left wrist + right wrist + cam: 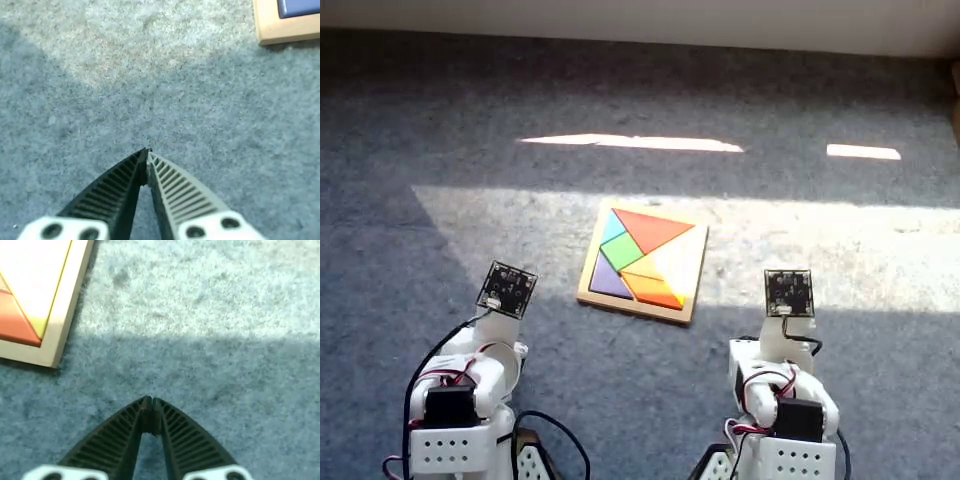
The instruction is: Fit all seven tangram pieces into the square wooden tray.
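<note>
The square wooden tray [692, 305] lies on the grey carpet between the two arms, a little ahead of them. Coloured tangram pieces fill it: red [650, 230], green [621, 251], purple [606, 282], blue [612, 227], yellow [678, 262] and orange [655, 289]. My left gripper [146, 155] hovers over bare carpet, shut and holding nothing, with a tray corner [280, 32] off to one side. My right gripper [148, 402] is likewise shut over carpet, near another tray corner [52, 347] where orange [15, 325] and yellow [35, 275] pieces show.
Grey carpet [470, 150] surrounds the tray, with bright sunlit bands [630, 142] across it. The two arm bases [460, 420] [785, 420] stand at the near edge. A pale wall strip [720, 20] runs along the far side.
</note>
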